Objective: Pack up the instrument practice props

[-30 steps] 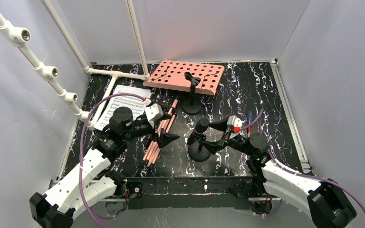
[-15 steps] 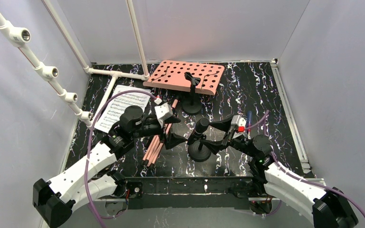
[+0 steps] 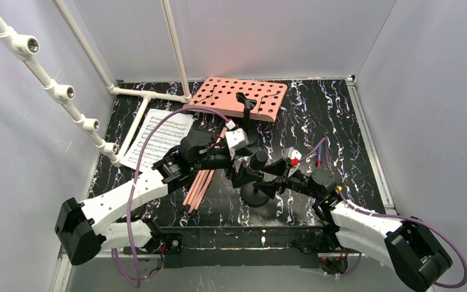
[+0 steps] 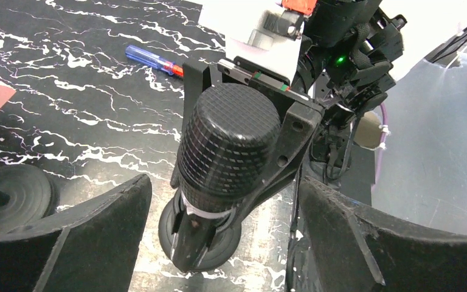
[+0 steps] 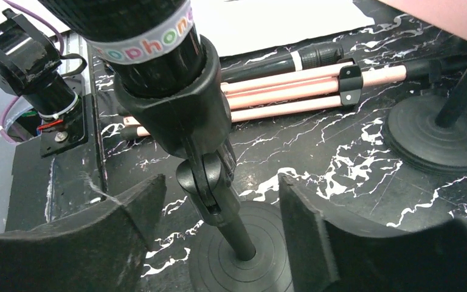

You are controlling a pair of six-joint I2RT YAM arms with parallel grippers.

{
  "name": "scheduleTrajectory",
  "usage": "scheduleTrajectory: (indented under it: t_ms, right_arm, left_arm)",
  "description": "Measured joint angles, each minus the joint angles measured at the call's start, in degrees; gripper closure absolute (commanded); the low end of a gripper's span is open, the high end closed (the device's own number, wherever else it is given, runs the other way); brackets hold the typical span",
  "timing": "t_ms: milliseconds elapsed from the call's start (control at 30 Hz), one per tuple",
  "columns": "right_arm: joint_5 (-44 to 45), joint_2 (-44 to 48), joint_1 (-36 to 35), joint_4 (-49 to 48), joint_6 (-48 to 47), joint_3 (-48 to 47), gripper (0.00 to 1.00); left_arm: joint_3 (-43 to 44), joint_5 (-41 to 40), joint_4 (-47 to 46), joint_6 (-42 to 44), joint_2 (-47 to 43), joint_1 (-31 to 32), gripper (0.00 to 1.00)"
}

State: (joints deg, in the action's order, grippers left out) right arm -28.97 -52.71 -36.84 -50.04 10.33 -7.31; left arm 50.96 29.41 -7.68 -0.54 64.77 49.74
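The tabletop (image 3: 340, 115) is glossy black with white marble-like veining. Near its back edge lies the music desk (image 3: 219, 96), a salmon-pink metal sheet punched with rows of round holes. In front of it lie the folded tripod legs (image 5: 292, 91), thin pink tubes bundled by a black clip. The white sheet-music pages (image 3: 158, 139) lie flat to the left, beside the white pipe frame (image 3: 67, 92). A blue pen (image 4: 155, 59) with a red band lies on the right.

The microphone (image 4: 228, 143) stands tilted at the middle of the tabletop. Its head is a matt black grille with a fine mesh, and a white band with coloured letters (image 5: 152, 36) circles its barrel. A black clip and a thin stem hold it above its ridged round base (image 5: 243, 274). A second stand (image 3: 245, 115) with a like base (image 5: 438, 134) stands just behind.

The left arm's jaws stand wide and released. Their thick black fingers (image 4: 97, 231) flank the microphone with clear gaps and grasp nothing. The right arm's jaws are also spread, and their fingers (image 5: 340, 243) straddle the clip and stem from the opposite side. Whether they touch the microphone cannot be told.
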Motion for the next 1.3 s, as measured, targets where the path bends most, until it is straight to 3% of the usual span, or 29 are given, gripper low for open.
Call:
scheduleTrajectory:
  t_ms: [367, 633, 933, 1300]
  right_arm:
    - [-0.7, -10.3, -0.2, -5.6, 0.1, 0.0, 0.43]
    - [0.3, -14.6, -3.1, -10.8, -0.5, 0.1, 0.62]
    - [2.0, -19.9, -4.7, -18.5, -2.9, 0.6, 0.83]
    - [3.3, -21.6, -5.8, -21.0, -3.3, 0.7, 0.99]
  left_arm:
    - [2.8, -1.7, -0.6, 2.2, 5.9, 2.2, 0.15]
    - [2.4, -4.6, -3.8, 4.1, 7.3, 4.2, 0.17]
    - [-6.3, -8.8, -13.7, 7.6, 5.9, 5.2, 0.21]
    - [-10.6, -12.5, -22.1, 9.1, 3.2, 5.2, 0.38]
